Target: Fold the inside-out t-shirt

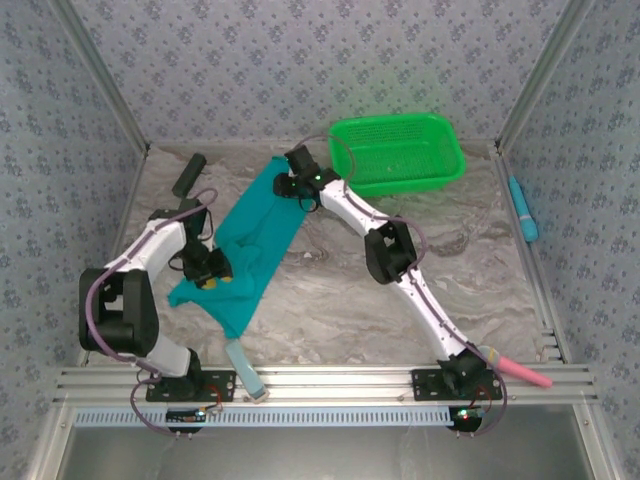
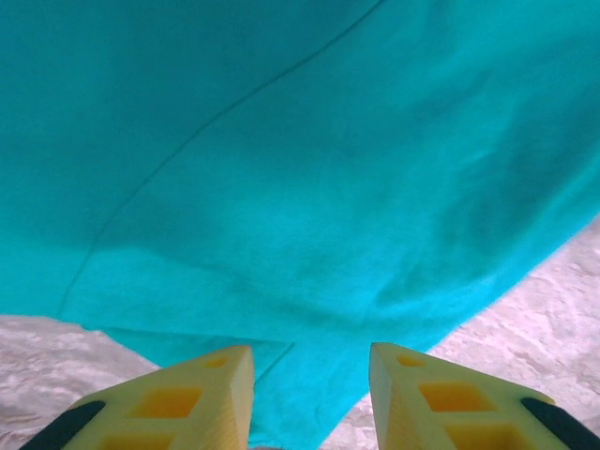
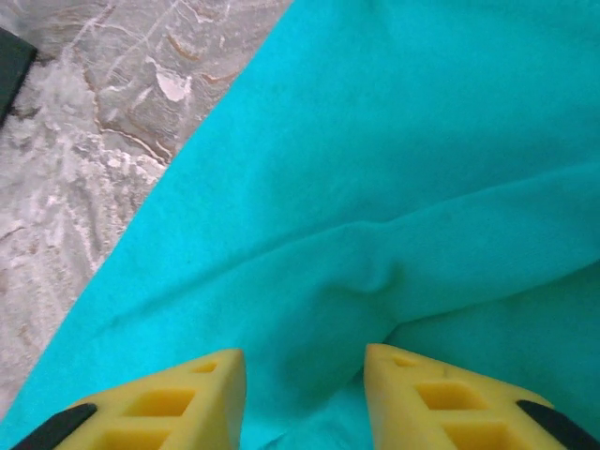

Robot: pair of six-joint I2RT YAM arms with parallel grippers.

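**Teal t-shirt (image 1: 255, 240) stretched across marbled table (image 1: 340, 290)**

The soft matte knit is laid as a long creased strip. Its near hem lies under the left gripper (image 2: 309, 361) and its far end under the right gripper (image 3: 305, 361). Both pairs of wedge-shaped yellow fingers (image 2: 202, 394) are held partly apart, with cloth lying unclamped between them.

teal t-shirt (image 1: 257, 235) is lying diagonally on a marbled table (image 1: 350, 300), left gripper (image 1: 216, 273) sitting at its near end, right gripper (image 1: 289, 186) at its far end near a green basket (image 1: 452, 160).
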